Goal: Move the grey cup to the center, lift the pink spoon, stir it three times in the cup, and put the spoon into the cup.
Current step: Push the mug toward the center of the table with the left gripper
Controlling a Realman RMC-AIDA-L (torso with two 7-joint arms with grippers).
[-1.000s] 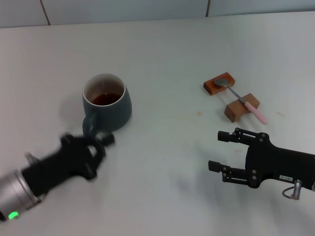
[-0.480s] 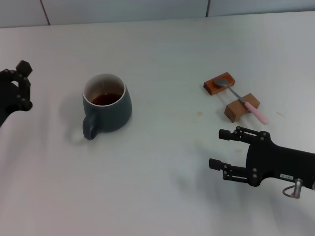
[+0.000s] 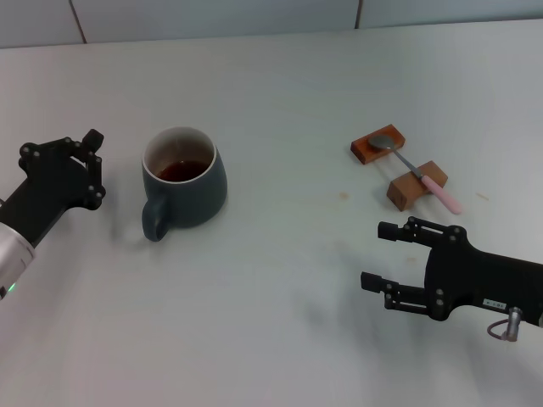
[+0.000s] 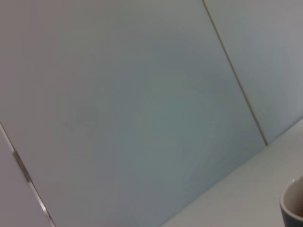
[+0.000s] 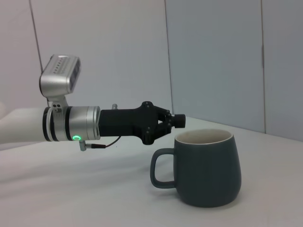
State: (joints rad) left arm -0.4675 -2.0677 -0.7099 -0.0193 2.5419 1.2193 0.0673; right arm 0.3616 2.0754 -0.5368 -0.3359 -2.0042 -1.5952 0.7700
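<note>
Currently listed: grey cup [image 3: 184, 176] stood on the table [image 3: 280, 76], handle nearest the left gripper [image 3: 92, 165], which held nothing, apparently nearly closed. Right gripper [image 3: 383, 256] waited open, empty. Pink spoon [image 3: 422, 175] lay across wooden blocks [image 3: 399, 168], well beyond the cup. Advice: push low, slowly, avoiding spills.

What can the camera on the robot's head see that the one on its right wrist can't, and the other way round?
Only the head view shows the pink spoon resting across two brown wooden blocks, the dark liquid in the cup, and the right gripper with jaws apart. Only the right wrist view shows the whole of the left arm's silver wrist section. Both show the grey cup and the left gripper beside it, not touching.
</note>
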